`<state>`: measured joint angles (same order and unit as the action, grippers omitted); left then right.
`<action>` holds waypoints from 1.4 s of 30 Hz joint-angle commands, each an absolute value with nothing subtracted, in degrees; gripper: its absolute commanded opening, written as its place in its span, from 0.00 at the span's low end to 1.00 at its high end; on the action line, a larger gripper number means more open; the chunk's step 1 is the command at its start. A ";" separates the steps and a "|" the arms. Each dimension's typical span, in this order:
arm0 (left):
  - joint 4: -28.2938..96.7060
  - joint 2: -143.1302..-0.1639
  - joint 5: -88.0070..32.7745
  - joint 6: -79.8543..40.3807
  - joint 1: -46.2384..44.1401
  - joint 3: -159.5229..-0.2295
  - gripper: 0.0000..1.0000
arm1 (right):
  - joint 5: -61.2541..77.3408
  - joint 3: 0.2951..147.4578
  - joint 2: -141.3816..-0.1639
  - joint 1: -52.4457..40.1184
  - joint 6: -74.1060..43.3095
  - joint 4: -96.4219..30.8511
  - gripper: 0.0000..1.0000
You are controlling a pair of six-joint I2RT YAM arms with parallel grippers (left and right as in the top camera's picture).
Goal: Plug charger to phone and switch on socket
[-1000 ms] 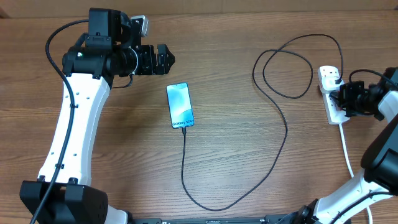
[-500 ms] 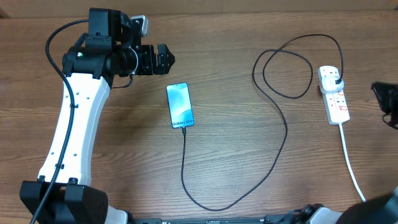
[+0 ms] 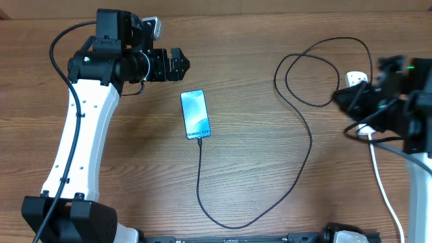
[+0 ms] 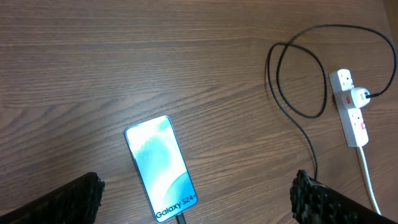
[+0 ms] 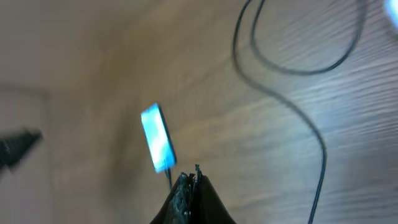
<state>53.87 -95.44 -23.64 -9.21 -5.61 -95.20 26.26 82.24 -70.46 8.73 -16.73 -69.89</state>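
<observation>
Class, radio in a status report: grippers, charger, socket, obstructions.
Left gripper open, empty, apart from phone. Right gripper shut, empty, near socket. Charger in phone and socket; switch state unreadable. Nothing in the way.

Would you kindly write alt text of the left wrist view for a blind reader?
A phone reading Galaxy S24+ lies on a wooden table, a black charger cable plugged into its bottom edge. The cable loops to a white power strip at upper right. The left tool is open, fingertips at the bottom corners.
</observation>
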 commanded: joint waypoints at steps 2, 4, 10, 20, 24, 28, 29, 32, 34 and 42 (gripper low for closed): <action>53.76 -94.85 -24.43 -8.56 -5.39 -95.68 1.00 | 19.97 84.20 -69.82 3.07 -12.91 -74.41 0.04; 53.76 -94.85 -24.40 -8.56 -5.39 -95.68 0.99 | 19.99 84.60 -69.30 2.57 -11.90 -76.49 0.04; 53.76 -94.85 -24.43 -8.56 -5.39 -95.68 1.00 | 20.16 85.17 -64.75 2.57 -11.66 -82.54 0.04; 53.76 -94.85 -24.43 -8.56 -5.39 -95.68 1.00 | 20.16 85.17 -55.46 2.57 -11.90 -87.59 0.86; 53.76 -94.85 -24.40 -8.56 -5.39 -95.68 1.00 | 19.97 85.17 -54.26 2.57 -11.90 -88.68 1.00; 53.76 -94.85 -24.43 -8.56 -5.39 -95.68 1.00 | 19.68 85.14 -54.61 2.57 -11.86 -89.08 1.00; 53.76 -94.85 -24.43 -8.56 -5.39 -95.68 1.00 | 19.14 85.14 -54.61 2.57 -11.86 -89.06 1.00; 53.76 -94.85 -24.40 -8.56 -5.39 -95.68 0.99 | 16.97 85.14 -54.63 2.57 -11.86 -89.03 1.00; 53.76 -94.85 -24.43 -8.56 -5.39 -95.68 1.00 | 14.61 85.14 -54.63 2.57 -11.60 -88.27 1.00; 53.76 -94.85 -24.40 -8.56 -5.39 -95.68 1.00 | 13.72 79.99 -52.23 0.40 -5.41 -73.01 1.00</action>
<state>53.87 -95.44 -23.66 -9.21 -5.61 -95.20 15.40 82.67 -54.46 2.28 -8.82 -76.62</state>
